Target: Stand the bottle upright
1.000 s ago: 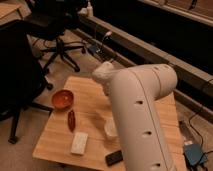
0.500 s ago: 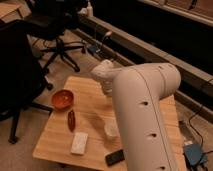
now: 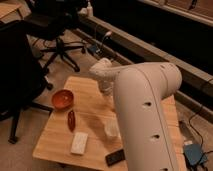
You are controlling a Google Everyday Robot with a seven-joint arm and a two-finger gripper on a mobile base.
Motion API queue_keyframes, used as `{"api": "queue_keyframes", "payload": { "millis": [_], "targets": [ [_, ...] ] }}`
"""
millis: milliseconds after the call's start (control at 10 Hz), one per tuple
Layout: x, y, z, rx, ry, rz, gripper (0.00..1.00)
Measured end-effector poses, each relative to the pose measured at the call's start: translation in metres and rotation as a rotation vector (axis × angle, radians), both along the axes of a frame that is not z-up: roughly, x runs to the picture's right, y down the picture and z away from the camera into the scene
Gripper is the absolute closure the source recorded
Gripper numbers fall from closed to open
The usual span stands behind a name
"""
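The gripper (image 3: 106,92) hangs over the far middle of the wooden table (image 3: 54,138), its state untellable; the bottle lies unseen, presumably just right behind the white arm (image 3: 145,117), long axis unknown.

The bottle is hidden in this view, so its look and whether it stands or lies cannot be told. The gripper (image 3: 104,91) hangs low over the far middle of the table (image 3: 55,137), pointing down from the white wrist, and the arm (image 3: 145,115) covers the space right of it. Whether the bottle is under the gripper, beside it or behind the arm cannot be told.
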State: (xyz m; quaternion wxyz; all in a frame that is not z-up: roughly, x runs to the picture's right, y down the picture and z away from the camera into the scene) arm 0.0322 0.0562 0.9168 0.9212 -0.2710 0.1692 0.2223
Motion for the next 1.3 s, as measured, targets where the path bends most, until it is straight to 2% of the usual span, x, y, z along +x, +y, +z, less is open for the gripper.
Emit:
{"api": "queue_keyframes", "payload": {
  "millis": [300,900,1000,1200,1300],
  "targets": [
    [-0.018,-0.014,-0.003,0.037,-0.044,0.027,0.75],
    [-0.041,-0.053,-0.012,0.146,-0.141,0.148,0.75],
    [-0.047,-0.067,-0.015,0.196,-0.177,0.197,0.75],
    [-0.054,-0.084,-0.023,0.263,-0.228,0.256,0.78],
    [-0.057,-0.089,-0.028,0.289,-0.257,0.285,0.86]
  ]
}}
